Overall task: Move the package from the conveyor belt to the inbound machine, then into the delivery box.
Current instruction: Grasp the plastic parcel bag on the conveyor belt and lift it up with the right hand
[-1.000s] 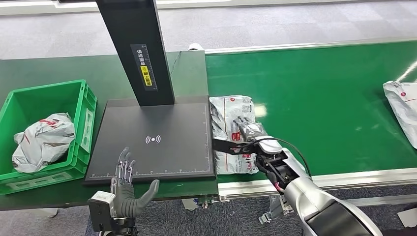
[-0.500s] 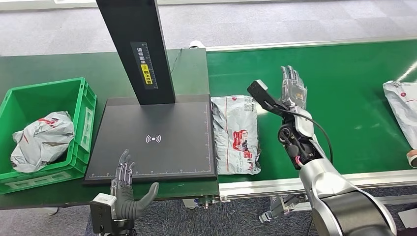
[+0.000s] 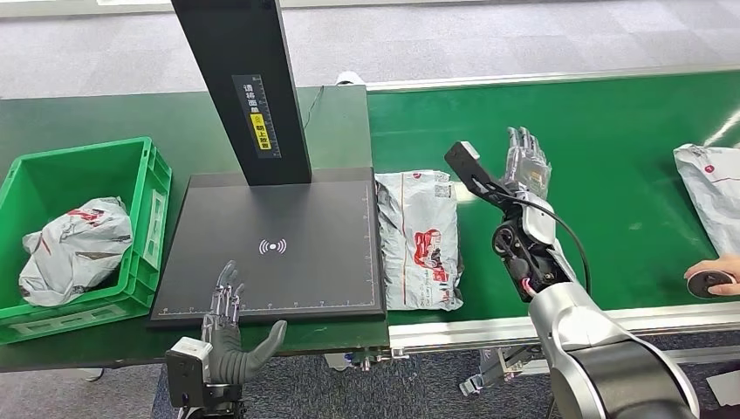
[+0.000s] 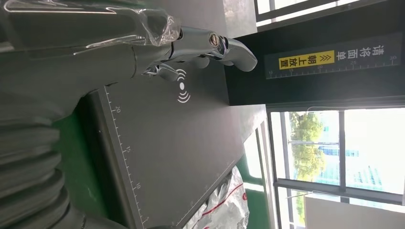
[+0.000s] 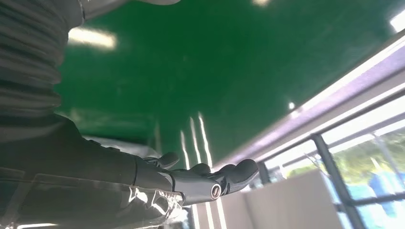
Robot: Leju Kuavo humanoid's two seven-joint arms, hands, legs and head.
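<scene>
One package (image 3: 420, 237): flat on conveyor belt (image 3: 611, 175), just beside inbound machine (image 3: 279, 244), long axis running across the belt.
Right hand (image 3: 526, 166): raised beside it, fingers spread, empty.
Left hand (image 3: 229, 336): fingers apart, holding nothing.

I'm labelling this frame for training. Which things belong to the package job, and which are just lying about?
Job:
package on the conveyor belt
inbound machine
green delivery box
right hand, open

Lying about:
package already inside the box
second package at the belt's right
person's hand
</scene>
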